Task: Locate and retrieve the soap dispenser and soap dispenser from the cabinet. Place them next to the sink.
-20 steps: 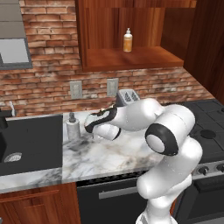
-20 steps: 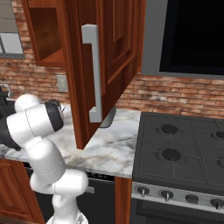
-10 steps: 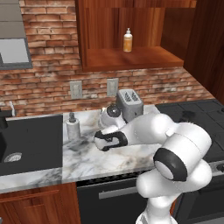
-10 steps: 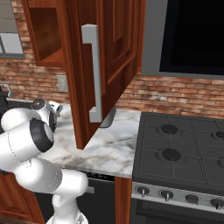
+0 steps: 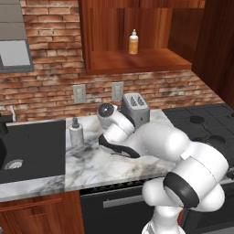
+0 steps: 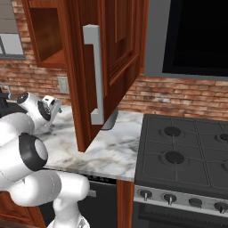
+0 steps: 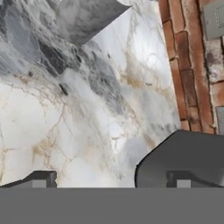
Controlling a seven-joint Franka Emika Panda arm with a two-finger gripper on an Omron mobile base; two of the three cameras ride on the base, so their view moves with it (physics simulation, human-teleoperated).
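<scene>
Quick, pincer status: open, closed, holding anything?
Pincer: open and empty, fingertips spread wide over the marble counter.

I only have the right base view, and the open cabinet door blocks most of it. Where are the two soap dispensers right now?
Observer: The marbled dispenser stands on the counter beside the sink.
Operator: And the orange one?
Observer: The orange bottle stands upright on the cabinet shelf.
Operator: Is the gripper holding anything?
Observer: No. In the hand view the fingertips are spread wide over bare marble.
</scene>
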